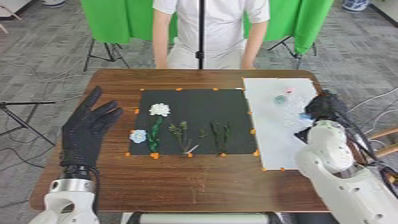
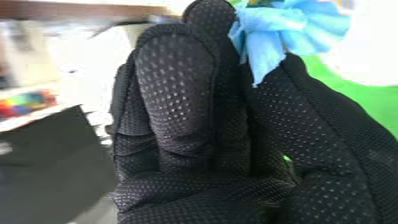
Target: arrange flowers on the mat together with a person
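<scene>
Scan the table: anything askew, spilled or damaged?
Nothing looks spilled or broken. Slightly odd: the pale blue flower sits right at the left edge of the black mat, low beside the white flower, while the green stems lie well inside.

Green cloth (image 1: 111, 22) beyond a brown wooden table (image 1: 200, 187), black stands (image 1: 27, 103), thin cables (image 1: 377, 98) over grey floor (image 1: 53, 50)

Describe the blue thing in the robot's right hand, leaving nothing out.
The blue thing is pale blue, with pleated folds fanning out from a knot-like gather and a loose strip trailing from it; it looks like soft ribbon or cloth. The right hand pinches it between thumb and fingers, near the right edge of the white sheet.
</scene>
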### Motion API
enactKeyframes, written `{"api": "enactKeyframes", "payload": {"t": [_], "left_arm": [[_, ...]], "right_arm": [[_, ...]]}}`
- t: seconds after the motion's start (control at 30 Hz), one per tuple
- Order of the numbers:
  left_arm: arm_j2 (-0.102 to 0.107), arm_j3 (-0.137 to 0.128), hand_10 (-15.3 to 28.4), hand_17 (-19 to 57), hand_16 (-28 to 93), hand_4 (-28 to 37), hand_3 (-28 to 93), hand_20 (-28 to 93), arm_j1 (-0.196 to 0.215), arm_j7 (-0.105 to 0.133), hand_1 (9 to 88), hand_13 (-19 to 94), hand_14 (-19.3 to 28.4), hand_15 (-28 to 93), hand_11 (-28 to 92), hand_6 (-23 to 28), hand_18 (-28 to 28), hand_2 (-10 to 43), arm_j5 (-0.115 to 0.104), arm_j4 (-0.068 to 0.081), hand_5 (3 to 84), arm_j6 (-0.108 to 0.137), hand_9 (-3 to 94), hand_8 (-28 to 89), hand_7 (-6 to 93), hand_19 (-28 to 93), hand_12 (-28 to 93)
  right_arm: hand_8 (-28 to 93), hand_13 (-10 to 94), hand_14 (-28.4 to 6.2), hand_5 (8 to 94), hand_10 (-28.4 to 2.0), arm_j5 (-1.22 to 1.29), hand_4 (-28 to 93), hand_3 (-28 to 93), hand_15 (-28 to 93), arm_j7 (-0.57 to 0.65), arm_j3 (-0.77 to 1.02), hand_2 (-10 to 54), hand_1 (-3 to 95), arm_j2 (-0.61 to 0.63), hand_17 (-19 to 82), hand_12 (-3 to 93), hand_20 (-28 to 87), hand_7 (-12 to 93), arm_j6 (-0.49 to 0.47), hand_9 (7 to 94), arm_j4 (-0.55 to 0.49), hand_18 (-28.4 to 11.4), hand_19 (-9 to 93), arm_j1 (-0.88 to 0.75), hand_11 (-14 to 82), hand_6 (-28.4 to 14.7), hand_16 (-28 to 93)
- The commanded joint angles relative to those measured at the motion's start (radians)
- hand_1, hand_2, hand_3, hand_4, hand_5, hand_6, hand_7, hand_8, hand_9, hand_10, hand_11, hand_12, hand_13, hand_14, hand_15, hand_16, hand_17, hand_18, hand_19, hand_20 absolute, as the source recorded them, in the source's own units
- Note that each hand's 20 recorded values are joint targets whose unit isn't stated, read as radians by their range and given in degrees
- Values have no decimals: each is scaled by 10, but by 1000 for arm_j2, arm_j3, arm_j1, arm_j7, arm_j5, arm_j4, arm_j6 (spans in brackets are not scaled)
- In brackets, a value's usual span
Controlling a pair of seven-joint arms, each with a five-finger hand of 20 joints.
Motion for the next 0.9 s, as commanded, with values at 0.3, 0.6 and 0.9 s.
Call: {"api": "enactKeyframes", "payload": {"t": [0.3, 0.6, 0.9], "left_arm": [[12, -15, 203, -70, -99, -283, 785, 27, -12, -11, 205, 268, 265, 497, 244, 62, 242, 94, 73, -50, 326, -59, 357, -95, 100, 604, 97], [5, -6, 202, -64, -98, -283, 786, 38, -49, -38, 203, 269, 265, 497, 242, 62, 251, 92, 78, -41, 327, -70, 357, -94, 98, 635, 97], [8, 1, 203, -63, -97, -283, 785, 34, -59, -41, 203, 271, 265, 498, 245, 63, 251, 93, 74, -35, 330, -79, 360, -93, 99, 637, 99]], "right_arm": [[-8, 886, -10, 868, -74, 55, -283, 725, 538, -304, -303, -95, 595, -390, 406, 312, 65, 222, -133, 937, 11, -182, 932, 271, 191, 14, 227], [-9, 884, -12, 868, -73, 38, -283, 722, 548, -346, -426, -95, 596, -459, 404, 314, 74, 222, -184, 937, 131, -182, 932, 305, 189, 13, 221], [-8, 878, -13, 864, -74, -15, -283, 719, 558, -337, -478, -95, 597, -447, 397, 317, 79, 226, -204, 937, 190, -178, 932, 319, 185, 13, 215]]}}
